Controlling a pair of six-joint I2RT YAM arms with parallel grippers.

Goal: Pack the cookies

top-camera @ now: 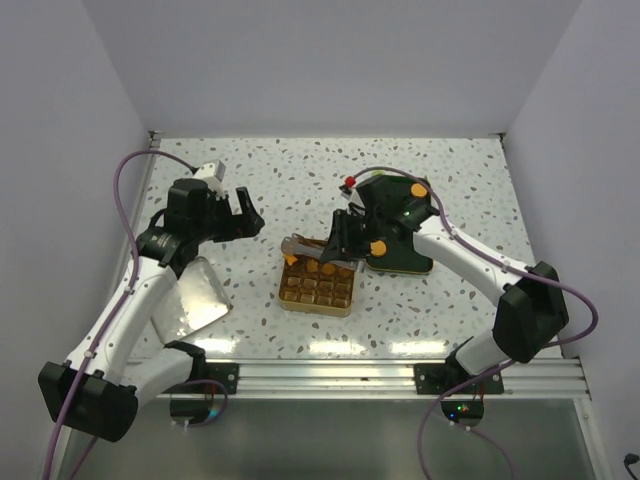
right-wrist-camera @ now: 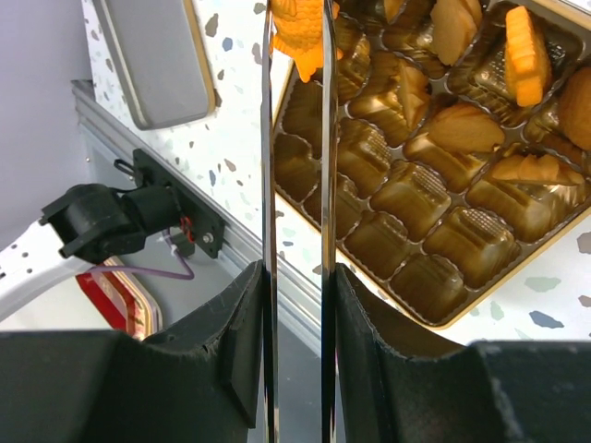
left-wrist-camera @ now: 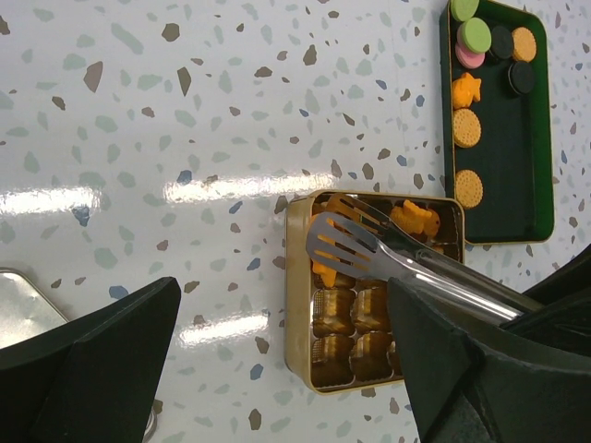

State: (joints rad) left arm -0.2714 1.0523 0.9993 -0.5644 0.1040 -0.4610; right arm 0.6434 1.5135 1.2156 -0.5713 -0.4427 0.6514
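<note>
My right gripper (top-camera: pixel 345 240) is shut on metal tongs (top-camera: pixel 305 246), whose tips pinch an orange animal-shaped cookie (right-wrist-camera: pixel 297 37) just above the far-left corner of the gold compartment tray (top-camera: pixel 283 297). Several cookies (right-wrist-camera: pixel 522 55) lie in the tray's far compartments, and the near ones hold nothing. More cookies (left-wrist-camera: pixel 466 127) lie in the dark green tray (top-camera: pixel 405 262), along with green, pink and dark discs. My left gripper (top-camera: pixel 250 222) is open and empty, hovering left of the gold tray (left-wrist-camera: pixel 297 295). The tongs (left-wrist-camera: pixel 369 254) also show in the left wrist view.
A silver lid (top-camera: pixel 200 290) lies at the near left, by the left arm. The dark green tray (left-wrist-camera: pixel 540 138) sits right of the gold tray, under the right arm. A metal rail (top-camera: pixel 400 375) runs along the table's near edge.
</note>
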